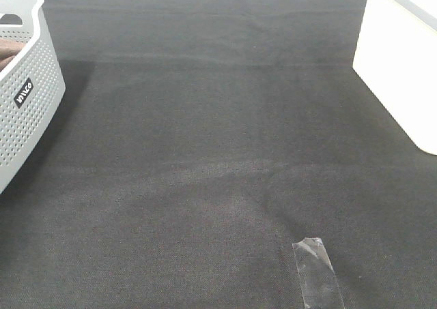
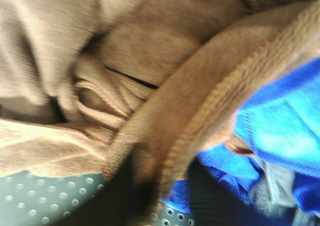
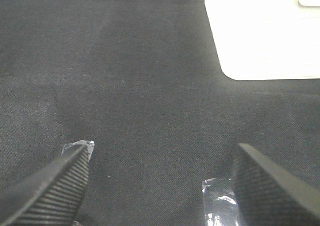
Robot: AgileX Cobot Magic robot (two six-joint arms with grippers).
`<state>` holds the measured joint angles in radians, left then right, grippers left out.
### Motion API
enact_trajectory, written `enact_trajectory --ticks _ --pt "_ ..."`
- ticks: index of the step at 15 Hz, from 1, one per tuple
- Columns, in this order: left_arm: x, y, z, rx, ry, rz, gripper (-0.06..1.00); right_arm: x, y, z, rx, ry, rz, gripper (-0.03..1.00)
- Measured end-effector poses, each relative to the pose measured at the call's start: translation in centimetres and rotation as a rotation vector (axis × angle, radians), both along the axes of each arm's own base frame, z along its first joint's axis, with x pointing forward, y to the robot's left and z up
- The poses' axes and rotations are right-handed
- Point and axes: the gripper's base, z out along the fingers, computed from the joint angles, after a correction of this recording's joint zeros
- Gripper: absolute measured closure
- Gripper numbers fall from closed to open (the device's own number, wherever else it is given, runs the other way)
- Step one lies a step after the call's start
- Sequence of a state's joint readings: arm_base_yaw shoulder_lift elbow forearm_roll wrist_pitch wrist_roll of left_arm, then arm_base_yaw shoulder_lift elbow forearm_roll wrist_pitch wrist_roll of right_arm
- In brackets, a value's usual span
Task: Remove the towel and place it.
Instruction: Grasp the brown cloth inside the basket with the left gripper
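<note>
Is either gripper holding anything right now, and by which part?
The right gripper is open above the black mat, holding nothing. The left wrist camera sits tight against the brown towel in the basket, but whether it is gripped cannot be told.

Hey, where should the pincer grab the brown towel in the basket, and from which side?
Grip the raised stitched-edge fold of the towel, coming from above through the open top of the basket. That ridge lies over the blue cloth, so it probably pinches alone.
</note>
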<state>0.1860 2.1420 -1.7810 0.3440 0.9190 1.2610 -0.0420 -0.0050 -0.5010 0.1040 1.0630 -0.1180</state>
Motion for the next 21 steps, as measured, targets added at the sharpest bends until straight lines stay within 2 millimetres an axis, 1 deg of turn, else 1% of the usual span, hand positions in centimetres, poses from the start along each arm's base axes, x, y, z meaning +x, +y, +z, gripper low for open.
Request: enact_trajectory --ticks 1,2,3,5,9,11,13,14,16,18,20,21 --pt "0.0 0.0 0.0 0.0 0.0 0.0 0.79 0.0 0.0 0.0 0.0 0.0 0.0 0.24" --pt "0.0 0.0 0.0 -0.008 -0.01 0.015 0.91 0.0 0.0 0.0 0.0 0.0 0.0 0.24" --pt "0.0 0.0 0.0 -0.02 -0.021 0.04 0.94 0.0 0.0 0.0 0.0 0.0 0.0 0.24" --pt "0.1 -0.1 0.0 -0.044 -0.038 0.079 0.94 0.0 0.0 0.0 0.0 0.0 0.0 0.24" --pt "0.2 -0.5 -0.1 -0.08 -0.05 0.093 0.94 0.0 0.0 0.0 0.0 0.0 0.0 0.24" --pt "0.2 -1.5 0.9 -0.104 -0.077 0.086 0.94 0.0 0.0 0.0 0.0 0.0 0.0 0.24" --pt "-0.1 -2.9 2.9 -0.156 -0.141 0.107 0.94 0.0 0.0 0.0 0.0 0.0 0.0 0.24" --pt "-0.4 -3.6 4.4 -0.194 -0.184 0.133 0.94 0.0 0.0 0.0 0.0 0.0 0.0 0.24" --pt "-1.4 -4.1 7.3 -0.252 -0.262 0.193 0.94 0.0 0.0 0.0 0.0 0.0 0.0 0.24" --pt "-2.8 -4.5 10.3 -0.311 -0.335 0.256 0.94 0.0 0.0 0.0 0.0 0.0 0.0 0.24" --pt "-4.7 -5.1 14.0 -0.416 -0.429 0.339 0.94 0.0 0.0 0.0 0.0 0.0 0.0 0.24" --pt "-5.6 -5.7 15.7 -0.451 -0.474 0.352 0.94 0.0 0.0 0.0 0.0 0.0 0.0 0.24"
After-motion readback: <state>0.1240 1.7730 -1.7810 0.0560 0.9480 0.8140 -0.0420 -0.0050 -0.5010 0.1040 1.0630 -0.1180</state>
